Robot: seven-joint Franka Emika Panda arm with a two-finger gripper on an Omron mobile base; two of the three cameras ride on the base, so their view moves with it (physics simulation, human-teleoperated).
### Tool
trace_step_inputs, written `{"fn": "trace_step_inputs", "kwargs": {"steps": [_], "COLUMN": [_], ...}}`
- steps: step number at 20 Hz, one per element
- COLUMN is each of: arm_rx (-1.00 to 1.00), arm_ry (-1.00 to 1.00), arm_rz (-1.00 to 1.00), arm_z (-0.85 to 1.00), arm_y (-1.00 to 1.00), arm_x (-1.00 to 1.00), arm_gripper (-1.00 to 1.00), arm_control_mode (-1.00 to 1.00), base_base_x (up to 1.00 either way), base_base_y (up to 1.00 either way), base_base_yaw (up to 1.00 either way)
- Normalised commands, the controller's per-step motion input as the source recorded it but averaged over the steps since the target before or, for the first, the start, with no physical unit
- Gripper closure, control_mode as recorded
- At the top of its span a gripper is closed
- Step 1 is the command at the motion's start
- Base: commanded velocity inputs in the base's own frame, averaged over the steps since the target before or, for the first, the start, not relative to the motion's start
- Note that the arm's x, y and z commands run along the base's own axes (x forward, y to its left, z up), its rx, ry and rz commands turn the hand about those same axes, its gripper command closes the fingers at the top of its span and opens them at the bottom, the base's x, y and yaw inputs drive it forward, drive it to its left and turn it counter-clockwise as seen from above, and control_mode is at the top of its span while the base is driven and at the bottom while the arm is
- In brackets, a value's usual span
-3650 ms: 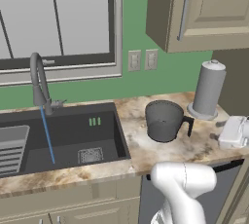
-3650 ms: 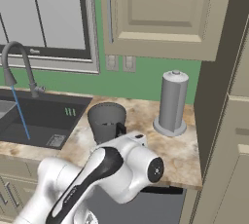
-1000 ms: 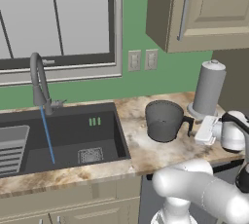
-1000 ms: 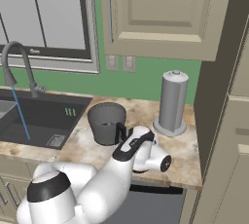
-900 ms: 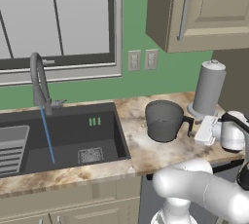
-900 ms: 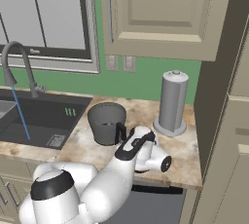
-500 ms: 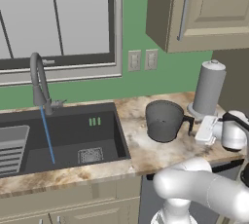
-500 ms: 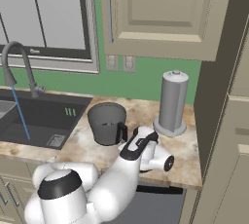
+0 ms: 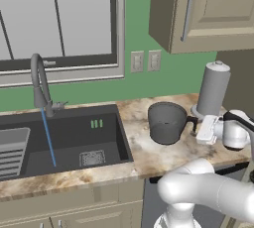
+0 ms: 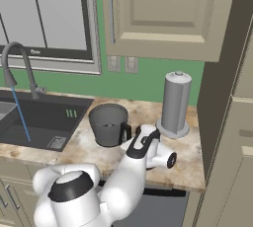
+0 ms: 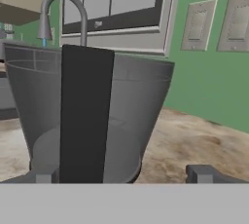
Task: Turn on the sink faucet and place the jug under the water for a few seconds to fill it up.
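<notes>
Item 1, jug (image 9: 167, 122): dark grey, bucket-shaped, upright on the speckled bench (image 9: 144, 150), at 3 o'clock of the sink (image 9: 74, 138) in the left base view. Its dark handle (image 9: 191, 123) points to 3 o'clock, toward my claw. In the hand view the jug (image 11: 131, 116) stands close ahead, its handle (image 11: 85, 116) a wide dark vertical band facing me.

Item 2, my claw (image 11: 124, 174): open, the two dark finger tips (image 11: 202, 173) set wide apart low in the hand view, with the handle standing between them but further ahead. Not gripping anything. In the left base view the claw (image 9: 197, 129) sits just beside the handle; whether it touches, I cannot tell. In the right base view my claw (image 10: 129, 134) lies at 3 o'clock of the jug (image 10: 107, 122).

Item 3, sink faucet (image 9: 40, 85): grey gooseneck at the back rim of the sink, small side lever at its base. Running.

Item 4, water (image 9: 48, 138): thin blue stream falling from the spout into the basin, well apart from the jug.

Item 5, sink: dark basin with a square drain grate (image 9: 92, 157), green marks (image 9: 96, 123) and a ribbed rack (image 9: 12, 150) at its 9 o'clock end.

Item 6, paper-towel roll (image 9: 213, 89): light grey, upright on a stand, at 2 o'clock of the jug in the left base view.
</notes>
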Motion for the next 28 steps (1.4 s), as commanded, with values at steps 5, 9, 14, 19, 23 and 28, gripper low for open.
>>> {"fn": "trace_step_inputs", "kwargs": {"steps": [5, 9, 14, 19, 23, 28], "arm_rx": [-0.01, -0.01, 0.00, -0.01, 0.00, 0.00], "arm_ry": [0.00, 0.00, 0.00, 0.00, 0.00, 0.00], "arm_rz": [0.09, 0.11, 0.13, 0.10, 0.05, 0.04], "arm_z": [0.00, 0.00, 0.00, 0.00, 0.00, 0.00], "arm_y": [0.16, 0.22, 0.20, 0.19, 0.06, 0.07], "arm_x": [0.00, 0.00, 0.00, 0.00, 0.00, -0.02], "arm_gripper": [-1.00, -1.00, -1.00, 1.00, 1.00, 1.00], "arm_control_mode": [-1.00, -1.00, -1.00, -1.00, -1.00, -1.00], "base_base_x": [0.00, 0.00, 0.00, 0.00, 0.00, 0.00], "base_base_y": [0.00, 0.00, 0.00, 0.00, 0.00, 0.00], "base_base_yaw": [0.00, 0.00, 0.00, 0.00, 0.00, 0.00]}}
